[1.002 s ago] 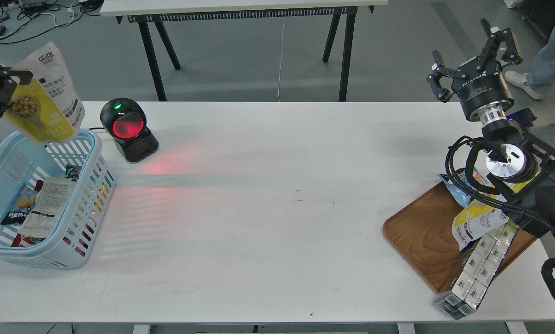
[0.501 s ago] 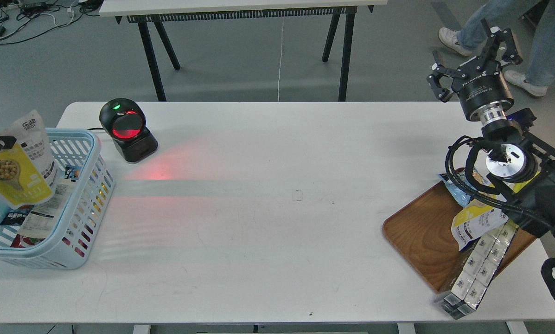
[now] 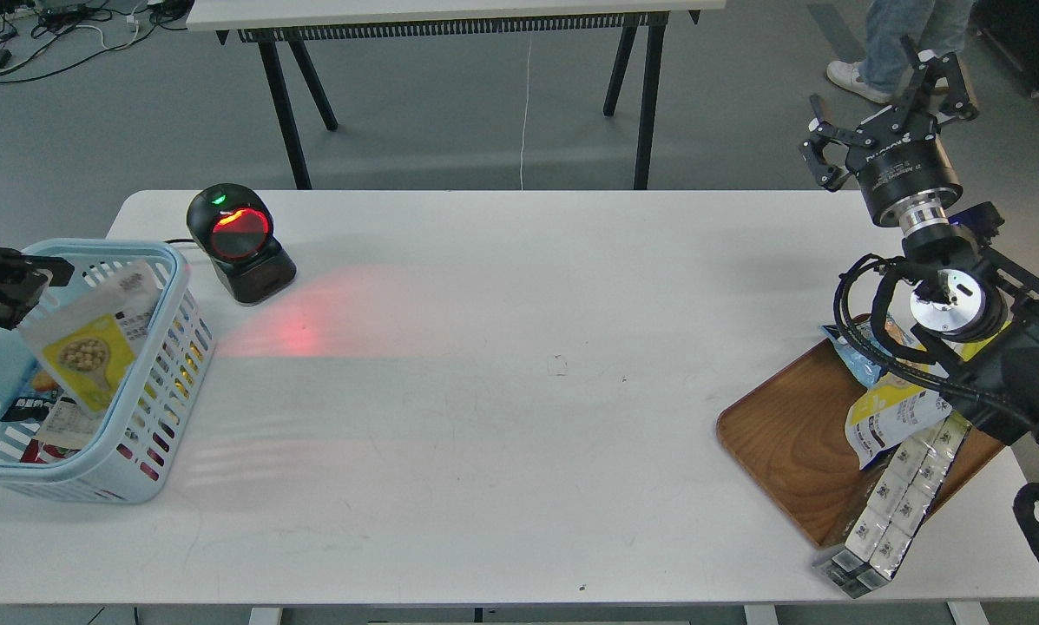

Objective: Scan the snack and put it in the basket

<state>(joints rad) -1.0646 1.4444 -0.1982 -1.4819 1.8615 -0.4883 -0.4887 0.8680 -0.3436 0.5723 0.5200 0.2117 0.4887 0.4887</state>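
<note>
The snack [image 3: 92, 345], a yellow and white-grey pouch with a round picture of beige balls, lies tilted inside the light-blue basket [image 3: 182, 295] at the table's left end, on top of other packets. My left gripper [image 3: 26, 291] hovers over the basket's far left rim, just left of the pouch's upper corner. Its jaws stand apart and nothing is between them. My right gripper [image 3: 885, 108] is raised above the table's far right corner, open and empty.
A black barcode scanner [image 3: 240, 243] with a red window stands just right of the basket and casts red light on the table. A brown wooden tray [image 3: 788, 443] at the right holds several packets and a box pack [image 3: 897, 508]. A person's legs show beyond the right arm.
My left gripper came down with the snack from above the basket into it and let it go. The pouch now rests inside. The right arm has not moved.
</note>
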